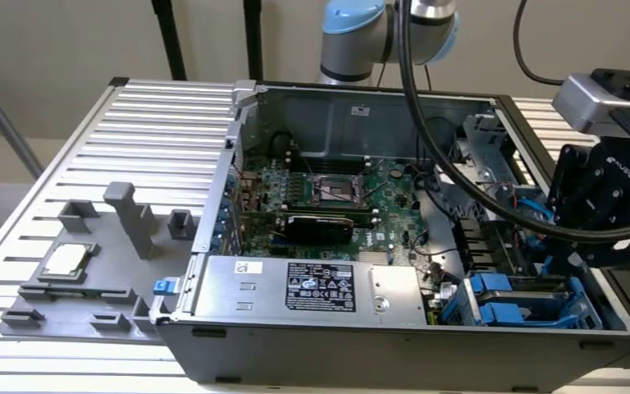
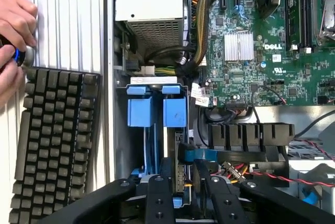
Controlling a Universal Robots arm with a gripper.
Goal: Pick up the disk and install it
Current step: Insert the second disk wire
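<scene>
My gripper (image 2: pixel 182 203) hangs over the drive bay in the corner of the open computer case (image 1: pixel 216 246). Its two black fingers (image 2: pixel 157 198) stand open above a narrow grey strip with a bit of blue rail. That strip is part of the drive bay below. Just beyond the fingertips, two blue carrier tabs (image 2: pixel 157 109) sit in the bay. In the exterior view the gripper (image 1: pixel 583 263) is at the exterior view's right, just above the blue bay (image 1: pixel 512 300).
A motherboard (image 1: pixel 337 197) and a silver power supply (image 1: pixel 304 287) fill the case. Loose cables (image 2: pixel 246 169) run beside the bay. A black keyboard (image 2: pixel 52 145) and a person's hands (image 2: pixel 13 30) lie outside the case wall. A grey fixture with a small silver chip (image 1: pixel 66 261) stands at the exterior view's left.
</scene>
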